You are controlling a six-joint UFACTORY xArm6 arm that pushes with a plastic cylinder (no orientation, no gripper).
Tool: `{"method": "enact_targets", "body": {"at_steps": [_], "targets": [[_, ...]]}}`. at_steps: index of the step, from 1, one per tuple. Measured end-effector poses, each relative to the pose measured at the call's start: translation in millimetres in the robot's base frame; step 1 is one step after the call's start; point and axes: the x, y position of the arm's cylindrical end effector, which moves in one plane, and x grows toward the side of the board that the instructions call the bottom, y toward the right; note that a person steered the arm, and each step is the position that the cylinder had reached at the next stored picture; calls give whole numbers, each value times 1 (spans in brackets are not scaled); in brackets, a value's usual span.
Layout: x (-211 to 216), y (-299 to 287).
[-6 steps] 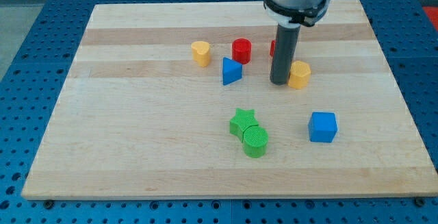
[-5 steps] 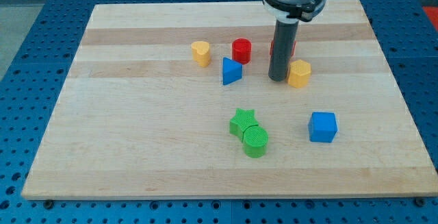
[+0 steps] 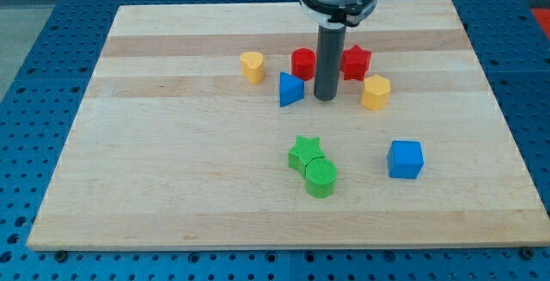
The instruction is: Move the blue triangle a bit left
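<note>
Your tip (image 3: 325, 99) moved left, off yellow block (image 3: 375, 93), now just at 3 o'clock of blue triangle (image 3: 290, 89), small gap. Triangle upper mid-board (image 3: 172, 143); red cylinder (image 3: 302, 63) at 1 o'clock. No pincer: bare rod.

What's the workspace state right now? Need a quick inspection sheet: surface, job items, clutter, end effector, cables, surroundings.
Surface: wooden board, light planks, flat.
Job's things: blue triangle, upper middle of the board, just below the red cylinder.
Clutter: yellow heart-like block to the triangle's left; red star; yellow block; blue cube; green star touching green cylinder.
End effector: no gripper; my tip sits just to the view's right of the blue triangle, a small gap showing, with the yellow block further right.
Cables: nothing seen.
Surroundings: blue perforated table around the board.
</note>
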Motion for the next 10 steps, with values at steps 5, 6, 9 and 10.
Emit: {"method": "enact_targets", "body": {"at_steps": [5,6,9,10], "targets": [[57,-60],[73,-64],[44,-181],[-12,-225]]}}
